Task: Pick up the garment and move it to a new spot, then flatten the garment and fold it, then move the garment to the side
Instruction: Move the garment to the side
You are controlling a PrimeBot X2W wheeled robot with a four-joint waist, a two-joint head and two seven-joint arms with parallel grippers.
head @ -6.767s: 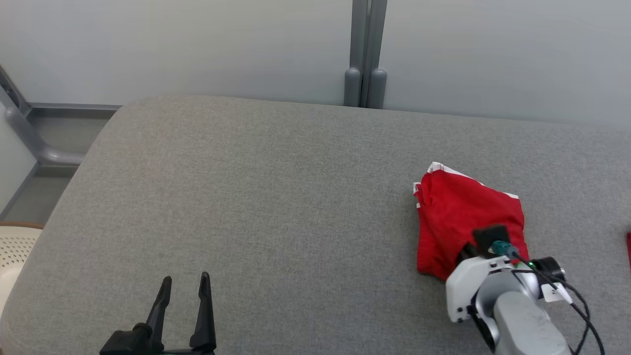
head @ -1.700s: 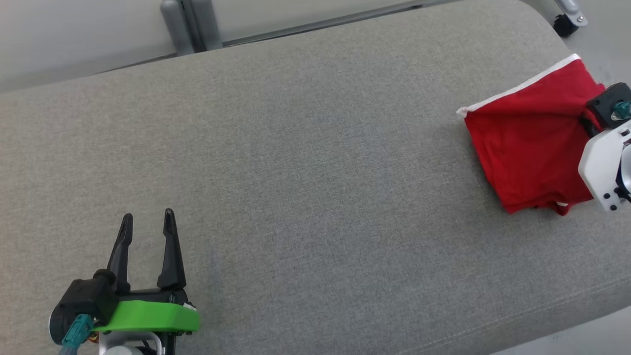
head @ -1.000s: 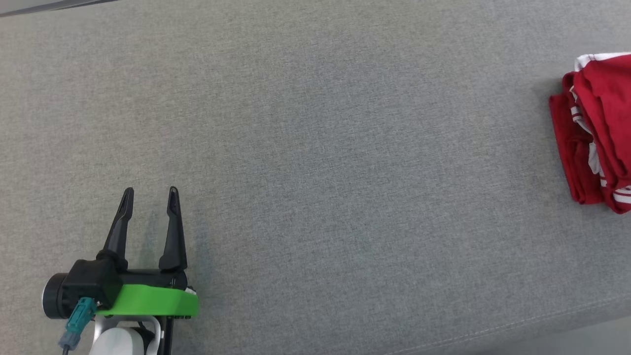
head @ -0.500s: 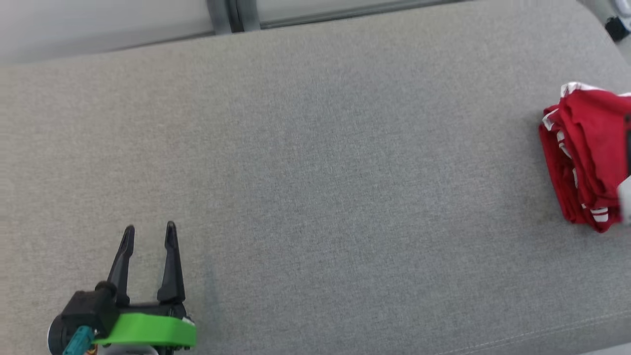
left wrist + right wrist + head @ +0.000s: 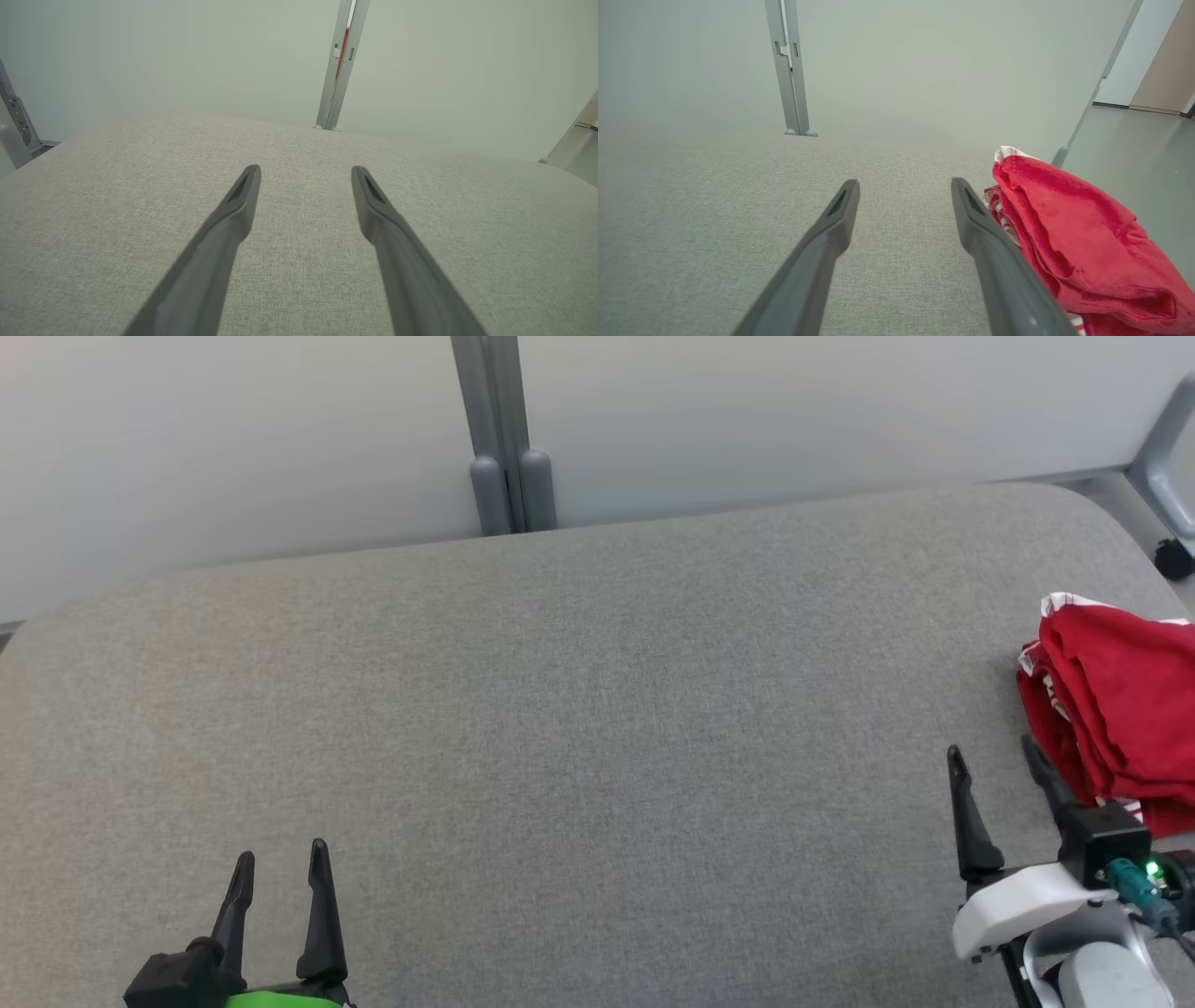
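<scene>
2 grippers stand wide and empty: left gripper over the grey surface, right gripper just beside the folded red garment at its right end. Best to retreat straight back, sparing the folds.

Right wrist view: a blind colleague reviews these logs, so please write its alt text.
A red garment with white trim lies in folded layers on a grey padded surface, just right of the right gripper, whose two dark fingers stand open and empty. A pale wall with a grey post rises behind.
</scene>
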